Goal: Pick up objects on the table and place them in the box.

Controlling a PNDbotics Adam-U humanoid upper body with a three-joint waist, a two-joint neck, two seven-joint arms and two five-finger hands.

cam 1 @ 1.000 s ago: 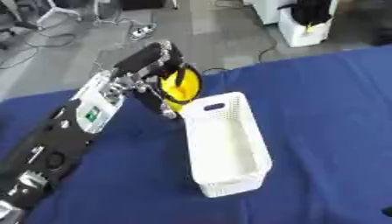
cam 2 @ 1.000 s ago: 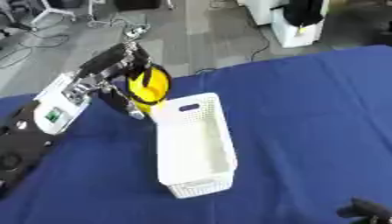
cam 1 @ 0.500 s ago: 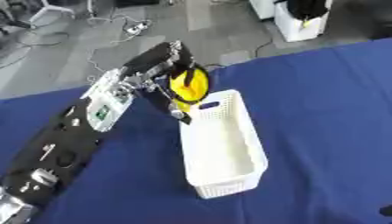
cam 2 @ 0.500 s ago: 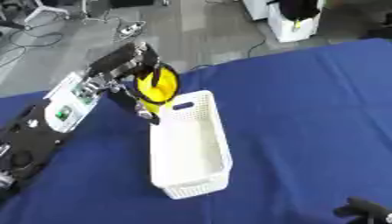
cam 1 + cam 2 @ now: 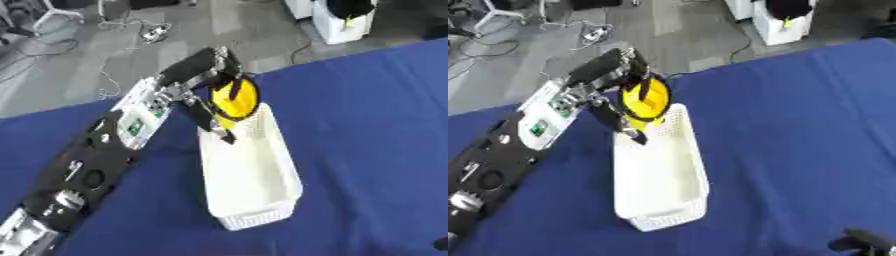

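Because the round yellow and black object (image 5: 233, 98) must drop inside, the left hand (image 5: 207, 95) grips it with curled fingers above the far end of the white perforated plastic box (image 5: 248, 183) on the blue-covered table (image 5: 367, 115).

Grey floor (image 5: 79, 60) with cables (image 5: 144, 31) lies beyond the robot hand; white cabinet (image 5: 341, 22) stands far right.

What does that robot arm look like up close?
The left arm is long and mostly black, with round silver joints and a white panel bearing a small green mark. Its left hand is black, with slim dark fingers. Of the right hand, only a dark tip shows.
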